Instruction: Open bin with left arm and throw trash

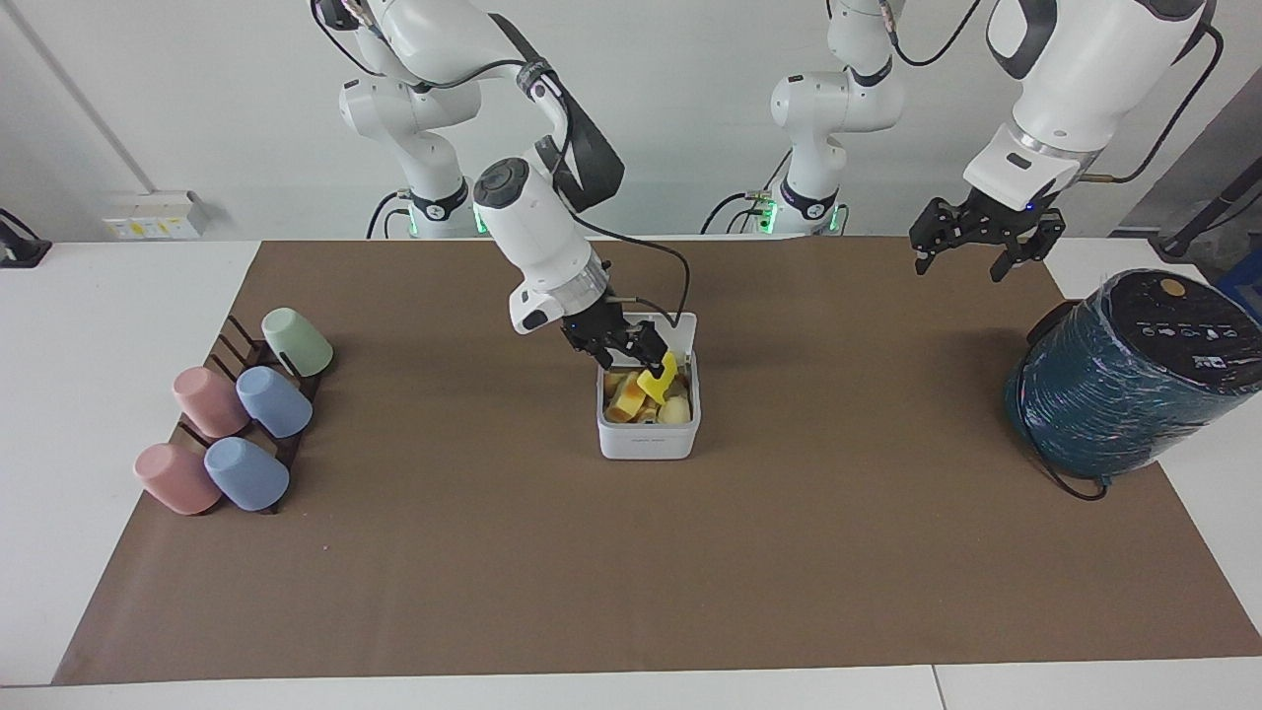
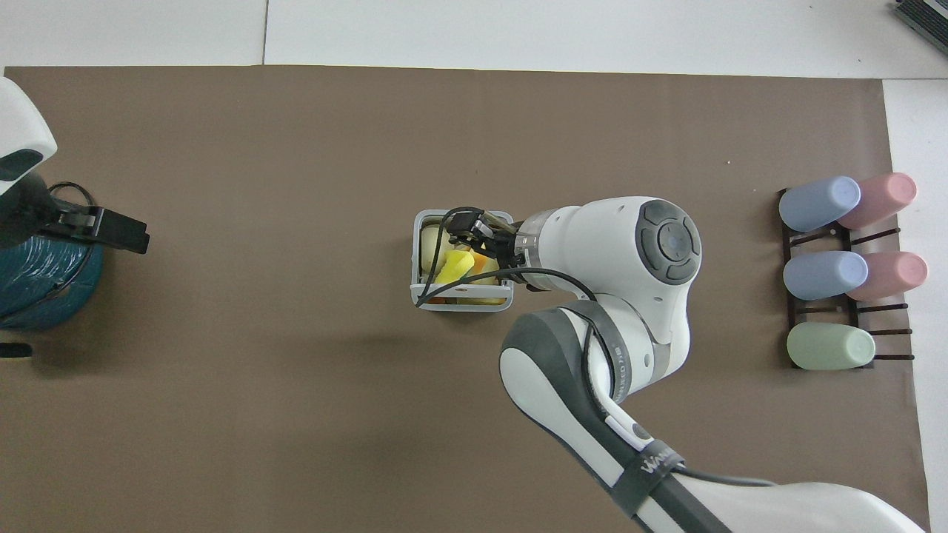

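Note:
The white bin stands mid-table with its lid raised; in the overhead view its rim shows. My right gripper hangs just over the bin's mouth, open, and also shows in the overhead view. The bright yellow scrap lies in the bin, leaning on the other pieces, free of the fingers. The pale yellow wedge with an orange edge and the cream-white lump lie in the bin too. My left gripper waits open, in the air at the left arm's end of the table.
A big dark teal cylinder lies at the left arm's end of the table. Several pastel cups sit on a dark rack at the right arm's end. A brown mat covers the table.

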Controlling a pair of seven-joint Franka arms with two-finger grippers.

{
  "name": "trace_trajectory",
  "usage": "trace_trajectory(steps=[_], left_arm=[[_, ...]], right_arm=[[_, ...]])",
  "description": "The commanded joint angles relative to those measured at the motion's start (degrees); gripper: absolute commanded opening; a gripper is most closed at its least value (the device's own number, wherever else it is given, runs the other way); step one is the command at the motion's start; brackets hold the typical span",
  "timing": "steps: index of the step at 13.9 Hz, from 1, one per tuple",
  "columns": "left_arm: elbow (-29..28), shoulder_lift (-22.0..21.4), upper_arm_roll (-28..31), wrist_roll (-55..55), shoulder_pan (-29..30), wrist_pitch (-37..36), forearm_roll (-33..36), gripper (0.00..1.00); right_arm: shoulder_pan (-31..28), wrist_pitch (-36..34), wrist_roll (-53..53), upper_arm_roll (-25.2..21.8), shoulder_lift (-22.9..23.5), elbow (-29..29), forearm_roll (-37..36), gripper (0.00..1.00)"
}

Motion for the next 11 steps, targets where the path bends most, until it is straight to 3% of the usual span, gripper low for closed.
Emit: trace_trajectory(steps=[1,4,9,11], left_arm=[[-1.92,-1.49,0.16,-0.33,-0.35,1.36,0.32,1.00],[-1.92,-1.49,0.16,-0.60,-0.35,1.28,0.32,1.00],[-1.92,-1.49,0.16,-0.60,-0.18,0.92,0.32,1.00],[-1.92,-1.49,0.16,-0.60,-0.26,1.01,0.32,1.00]], right_arm=[[-3.33,-2.19,-1.25,-0.37,-3.21,0.22,-8.86,1.00],[-8.43,-10.97,-6.33,-0.37,-4.98,4.08,-23.74,1.00],[-18.98,-17.40,-26.19,-0.28,-9.72,4.79,-25.18,1.00],[-21.27,-24.23,-28.75,-0.28,-11.39,7.94,-24.13,1.00]])
